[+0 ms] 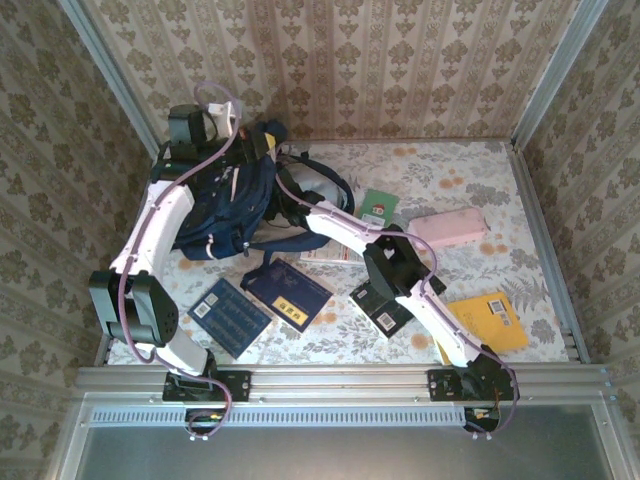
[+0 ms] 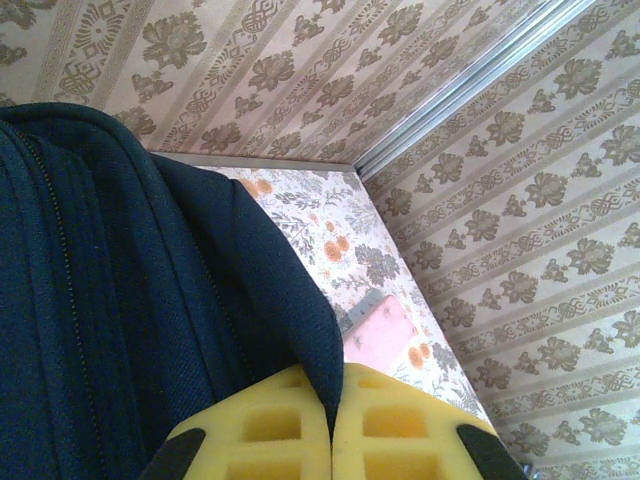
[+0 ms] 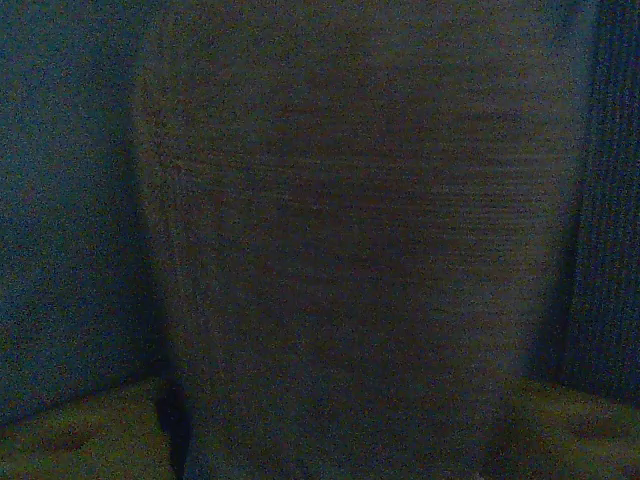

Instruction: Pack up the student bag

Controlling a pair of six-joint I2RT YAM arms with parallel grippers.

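1. Left claw (image 2: 335, 440) is clamped tight on a fold of navy cloth at the far end of the student bag (image 1: 225, 205), holding its mouth up.
2. Right claw (image 3: 340, 435) is deep inside the bag, entering from the bag's right side. It is dark there, but the claw stands wide open and isn't gripping anything.
3. The bag's long axis runs far to near, with its opening towards the right arm.
4. A blue book (image 1: 232, 317) lies just near of the bag and a yellow book (image 1: 495, 320) well to its right, so the right arm looks better placed to fetch them.

Lab mock-up booth: wallpapered panels (image 1: 330, 60), aluminium frame (image 1: 340, 380), floral table (image 1: 450, 170).
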